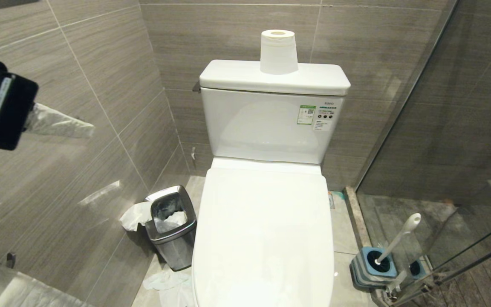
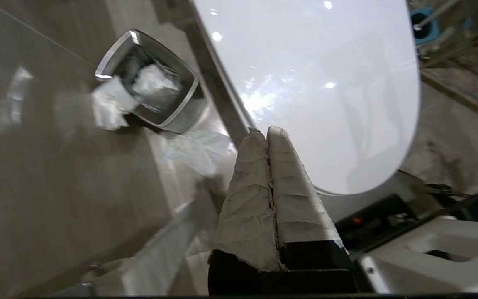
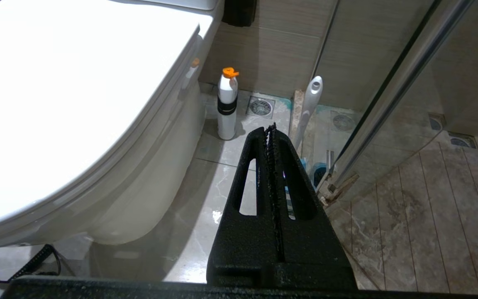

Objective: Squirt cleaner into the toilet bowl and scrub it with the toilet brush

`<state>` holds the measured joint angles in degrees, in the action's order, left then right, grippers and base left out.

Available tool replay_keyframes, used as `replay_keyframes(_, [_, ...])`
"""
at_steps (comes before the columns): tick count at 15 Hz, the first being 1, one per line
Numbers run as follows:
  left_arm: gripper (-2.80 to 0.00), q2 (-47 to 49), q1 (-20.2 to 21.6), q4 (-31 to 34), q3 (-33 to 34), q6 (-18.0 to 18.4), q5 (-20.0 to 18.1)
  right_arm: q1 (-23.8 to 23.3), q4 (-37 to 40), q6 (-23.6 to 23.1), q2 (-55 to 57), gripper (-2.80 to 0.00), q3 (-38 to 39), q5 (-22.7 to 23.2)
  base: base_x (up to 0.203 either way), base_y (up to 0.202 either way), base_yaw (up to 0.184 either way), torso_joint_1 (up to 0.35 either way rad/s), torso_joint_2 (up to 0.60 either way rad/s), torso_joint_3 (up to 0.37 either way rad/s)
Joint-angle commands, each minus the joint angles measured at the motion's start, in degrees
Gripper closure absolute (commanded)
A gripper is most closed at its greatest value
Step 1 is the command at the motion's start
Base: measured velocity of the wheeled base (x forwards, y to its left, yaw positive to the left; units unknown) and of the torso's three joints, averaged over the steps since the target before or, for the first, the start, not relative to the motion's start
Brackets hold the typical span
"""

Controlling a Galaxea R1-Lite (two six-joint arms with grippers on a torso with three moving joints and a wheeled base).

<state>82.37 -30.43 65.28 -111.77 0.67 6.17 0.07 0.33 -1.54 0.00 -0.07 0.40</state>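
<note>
The brush (image 1: pixel 399 241) stands in its holder (image 1: pixel 373 266) on the floor, light and stiff. Grip its handle near the tip. Both pincers, left (image 2: pixel 267 133) and right (image 3: pixel 271 129), are pressed together, empty.

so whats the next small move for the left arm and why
Probably bring the shut left gripper down to the front edge of the glossy white toilet lid and lift it: the lid is down over the bowl, and the white-handled toilet brush sits in its blue-grey holder.
</note>
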Motion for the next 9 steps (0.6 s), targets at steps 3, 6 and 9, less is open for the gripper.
replay_keyframes(3, [0.00,-4.6,3.0,0.4,-0.4,5.7,0.3,0.0,0.0,0.0,0.1,0.00,0.0,0.0,0.000,0.000,0.000,0.000,0.00,0.000])
replay_keyframes(6, [0.00,-8.8,3.9,0.2,-0.3,6.6,0.3,0.0,0.0,0.0,0.0,0.00,0.0,0.0,0.000,0.000,0.000,0.000,0.00,0.000])
replay_keyframes(9, [0.00,-13.6,7.4,0.2,0.3,6.8,0.1,0.0,0.0,0.0,0.0,0.00,0.0,0.0,0.000,0.000,0.000,0.000,0.00,0.000])
